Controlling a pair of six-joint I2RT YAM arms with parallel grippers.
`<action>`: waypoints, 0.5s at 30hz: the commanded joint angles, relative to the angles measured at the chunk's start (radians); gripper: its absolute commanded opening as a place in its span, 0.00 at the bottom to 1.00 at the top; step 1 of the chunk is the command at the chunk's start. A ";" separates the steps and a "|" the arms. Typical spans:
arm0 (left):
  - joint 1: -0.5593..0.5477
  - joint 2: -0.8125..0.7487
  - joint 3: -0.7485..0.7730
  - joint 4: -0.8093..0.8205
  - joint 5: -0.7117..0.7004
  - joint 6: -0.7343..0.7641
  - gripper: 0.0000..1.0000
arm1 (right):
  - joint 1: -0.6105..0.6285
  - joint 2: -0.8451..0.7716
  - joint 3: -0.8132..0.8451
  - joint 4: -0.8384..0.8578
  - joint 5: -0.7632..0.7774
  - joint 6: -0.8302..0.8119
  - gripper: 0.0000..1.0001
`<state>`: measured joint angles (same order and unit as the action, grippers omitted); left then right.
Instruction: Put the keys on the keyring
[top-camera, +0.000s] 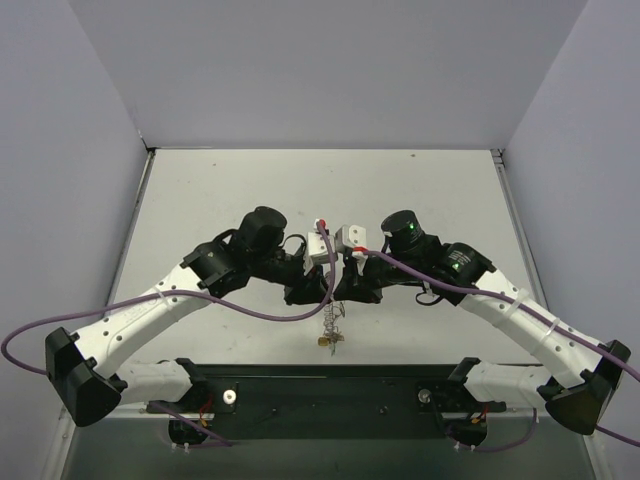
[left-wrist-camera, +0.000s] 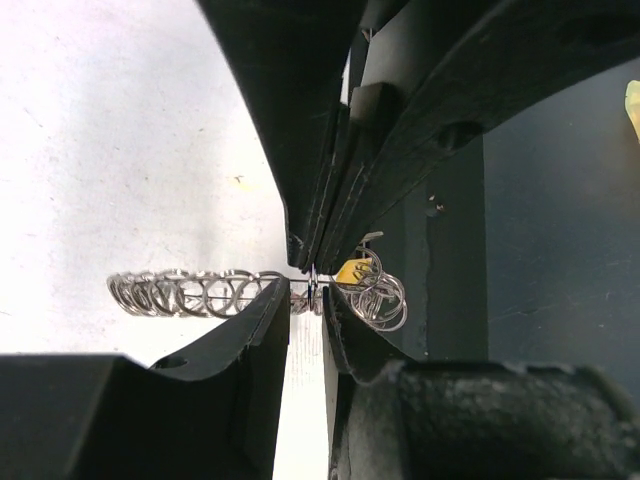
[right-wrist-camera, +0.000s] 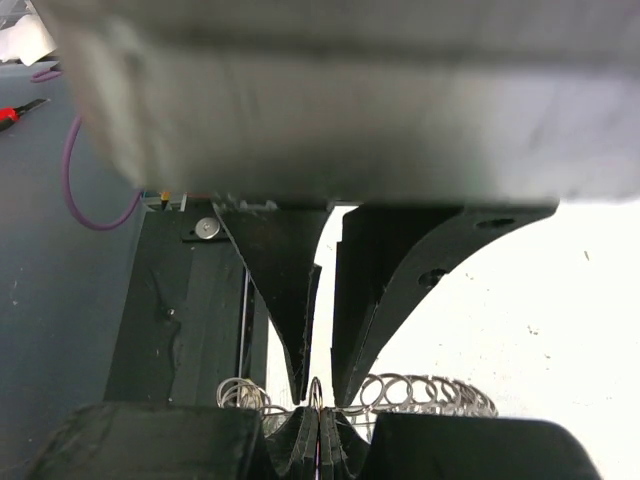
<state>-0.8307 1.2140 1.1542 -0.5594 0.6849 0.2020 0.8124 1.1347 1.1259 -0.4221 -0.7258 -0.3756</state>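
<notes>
The keyring (top-camera: 331, 325), a silvery ring with a coiled rim, hangs between both grippers above the table's near edge. A yellow-headed key (top-camera: 325, 341) dangles on it. In the left wrist view the coils of the keyring (left-wrist-camera: 180, 293) stretch left and the yellow key (left-wrist-camera: 350, 270) sits to the right. My right gripper (right-wrist-camera: 318, 412) is shut on a thin loop of the keyring (right-wrist-camera: 420, 392). My left gripper (left-wrist-camera: 306, 295) straddles that same loop with a narrow gap, touching nothing I can see. In the top view the left gripper (top-camera: 322, 292) and right gripper (top-camera: 342, 290) meet tip to tip.
The black base plate (top-camera: 330, 385) runs along the near edge just under the hanging keyring. Purple cables (top-camera: 250, 312) loop off both arms. The white table (top-camera: 300, 190) stretches behind the arms, with grey walls on three sides.
</notes>
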 joint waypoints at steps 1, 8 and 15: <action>-0.011 -0.007 -0.024 0.091 0.002 -0.044 0.29 | 0.004 -0.035 0.028 0.065 -0.030 -0.016 0.00; -0.013 -0.002 -0.022 0.111 0.002 -0.052 0.21 | 0.004 -0.036 0.025 0.068 -0.034 -0.014 0.00; -0.013 0.004 -0.025 0.134 0.013 -0.061 0.00 | 0.005 -0.036 0.020 0.068 -0.029 -0.011 0.00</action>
<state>-0.8383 1.2144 1.1240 -0.5117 0.6796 0.1497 0.8120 1.1339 1.1259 -0.4225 -0.7162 -0.3756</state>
